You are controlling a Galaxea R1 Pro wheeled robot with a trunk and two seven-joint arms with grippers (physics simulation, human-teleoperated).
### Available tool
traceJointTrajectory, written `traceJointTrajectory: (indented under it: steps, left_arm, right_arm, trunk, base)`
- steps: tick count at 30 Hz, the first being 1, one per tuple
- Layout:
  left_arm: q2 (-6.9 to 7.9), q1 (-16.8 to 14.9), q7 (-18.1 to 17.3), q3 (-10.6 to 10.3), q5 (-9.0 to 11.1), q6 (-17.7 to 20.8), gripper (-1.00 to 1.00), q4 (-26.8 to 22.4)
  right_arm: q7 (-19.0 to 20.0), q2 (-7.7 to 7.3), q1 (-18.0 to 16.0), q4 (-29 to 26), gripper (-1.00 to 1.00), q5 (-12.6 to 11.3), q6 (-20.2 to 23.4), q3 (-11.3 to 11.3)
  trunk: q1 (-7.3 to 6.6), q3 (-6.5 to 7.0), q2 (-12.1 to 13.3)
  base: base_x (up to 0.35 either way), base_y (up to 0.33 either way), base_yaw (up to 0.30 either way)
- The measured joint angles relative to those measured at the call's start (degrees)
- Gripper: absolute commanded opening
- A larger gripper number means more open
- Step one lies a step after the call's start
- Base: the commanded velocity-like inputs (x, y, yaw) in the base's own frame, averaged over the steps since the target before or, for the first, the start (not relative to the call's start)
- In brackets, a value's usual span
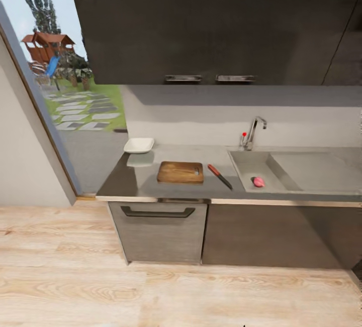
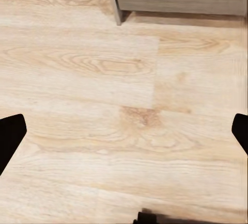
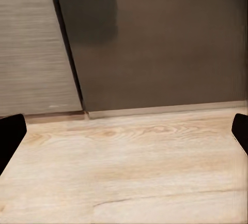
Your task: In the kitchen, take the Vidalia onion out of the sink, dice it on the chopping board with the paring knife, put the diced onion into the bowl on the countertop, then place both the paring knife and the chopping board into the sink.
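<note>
Counter (image 1: 151,179) ahead of us carries the white bowl (image 1: 139,145) at its far left corner, the chopping board (image 1: 180,172) near the front edge, and the paring knife (image 1: 219,176) lying just beside the board, between it and the sink (image 1: 291,158). Inside the basin we see the Vidalia onion (image 1: 258,182), whole and pinkish-red, near the front wall. Our left gripper (image 2: 124,133) hangs over the wooden floor (image 2: 103,105) with its fingers spread wide. Our right gripper (image 3: 124,133) is likewise spread apart, facing the dark cabinet fronts (image 3: 155,43) low by the floor.
</note>
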Motion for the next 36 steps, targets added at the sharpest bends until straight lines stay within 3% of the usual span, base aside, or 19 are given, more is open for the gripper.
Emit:
traceJointTrajectory:
  steps: [36]
  left_arm:
    - [-0.09, 0.0, 0.0, 0.0, 0.0, 0.1, 1.0, 0.0]
  right_arm:
    - [0.0, 0.0, 0.0, 0.0, 1.0, 0.0, 0.0, 0.0]
  trunk:
    - [0.0, 0.2, 0.0]
  base:
    - [0.001, -0.323, 0.0]
